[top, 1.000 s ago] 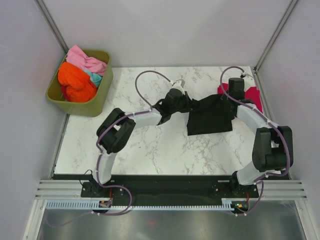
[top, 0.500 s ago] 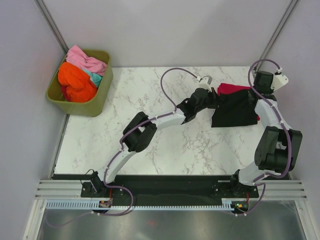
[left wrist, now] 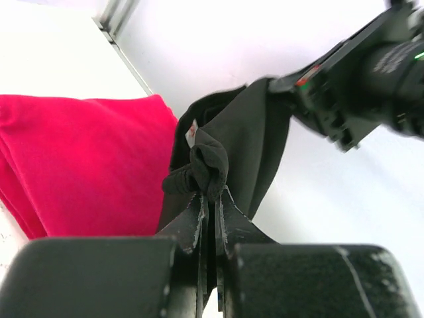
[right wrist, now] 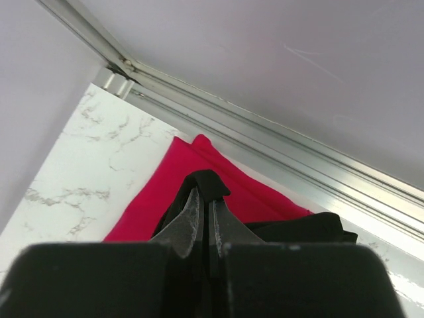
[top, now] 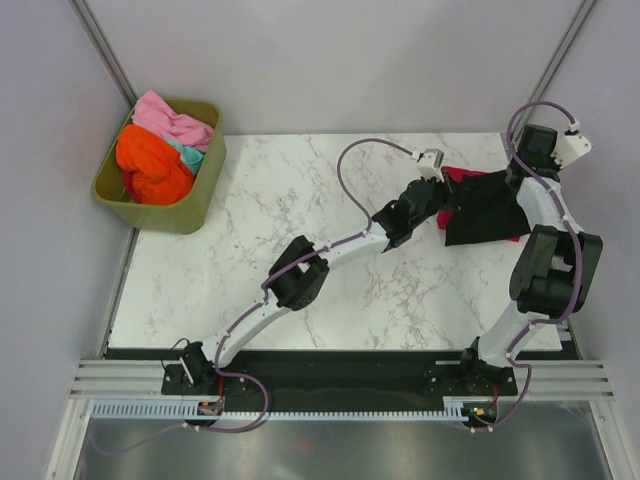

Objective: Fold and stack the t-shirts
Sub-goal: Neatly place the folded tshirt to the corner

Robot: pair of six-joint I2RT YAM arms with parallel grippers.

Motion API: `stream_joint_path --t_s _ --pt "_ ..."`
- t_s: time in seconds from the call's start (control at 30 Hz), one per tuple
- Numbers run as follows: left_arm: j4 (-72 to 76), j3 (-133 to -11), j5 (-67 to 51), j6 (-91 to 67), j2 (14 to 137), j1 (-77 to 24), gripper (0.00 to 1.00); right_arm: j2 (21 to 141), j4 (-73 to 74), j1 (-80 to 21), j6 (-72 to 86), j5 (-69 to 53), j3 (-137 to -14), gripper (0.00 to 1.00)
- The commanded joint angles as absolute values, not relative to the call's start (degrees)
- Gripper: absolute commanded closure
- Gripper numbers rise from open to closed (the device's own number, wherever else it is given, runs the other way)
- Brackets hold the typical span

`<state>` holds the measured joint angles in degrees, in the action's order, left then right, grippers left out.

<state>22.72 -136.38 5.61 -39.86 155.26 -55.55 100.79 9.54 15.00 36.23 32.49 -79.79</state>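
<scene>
Both arms have swung toward the far right corner since a second ago, carrying the black shirt (top: pixel 487 208) from the middle of the table (top: pixel 300 200) to a spot over the red shirt (top: pixel 458 174). The left arm, bent back then, now reaches long across the marble. The left end effector (top: pixel 443 192) is clamped tight on a bunched fold of the black shirt, and its wrist view shows a small neck label (left wrist: pixel 192 130) just beside the pinch. The right end effector (top: pixel 519 178) is clamped too, with a thin edge of the same shirt nipped between its fingertips (right wrist: pixel 189 212). The black shirt spans from one end effector to the other. From above it hides most of the red shirt, leaving only a red strip at its far left edge. Whether the black cloth lies on the red one or hangs just over it cannot be told. The red shirt lies folded flat in the table's far right corner, near the metal rail (right wrist: pixel 265 142) at the foot of the wall. At the far left corner, well apart from all this, the green tub (top: pixel 205 195) holds an orange shirt (top: pixel 150 165), a pink shirt (top: pixel 170 118) and a teal shirt (top: pixel 191 155) in a loose heap.
</scene>
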Motion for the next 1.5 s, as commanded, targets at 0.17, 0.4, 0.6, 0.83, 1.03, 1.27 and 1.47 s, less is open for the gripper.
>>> stream_joint_path --t_s 0.17,0.4,0.6,0.83,1.03,1.27,1.47 --pt "31.64 -142.2 15.02 -34.98 159.69 -55.28 0.98 104.15 7.03 15.47 35.94 34.89 -82.62 1.0" --pt "36.21 -145.72 16.43 -33.66 162.68 -53.97 0.98 104.85 6.33 16.52 37.09 35.25 -82.27 1.0" --pt "39.1 -147.48 17.4 -32.88 163.83 -53.0 0.98 104.85 4.66 16.61 37.79 34.89 -81.92 1.0" --pt "41.75 -148.88 18.63 -33.22 165.76 -52.56 0.98 105.64 2.55 16.7 37.88 34.54 -81.56 1.0" --pt "44.82 -149.94 21.35 -32.96 167.96 -52.47 0.87 108.45 0.8 16.7 38.41 34.63 -84.11 1.0" --pt "45.35 -150.64 22.15 -34.45 168.14 -50.54 0.14 115.48 -2.55 16.61 39.29 30.07 -89.11 0.54" --pt "44.64 -142.76 20.22 -32.79 162.35 -48.78 0.0 117.78 -1.05 16.35 38.77 29.79 -90.89 0.37"
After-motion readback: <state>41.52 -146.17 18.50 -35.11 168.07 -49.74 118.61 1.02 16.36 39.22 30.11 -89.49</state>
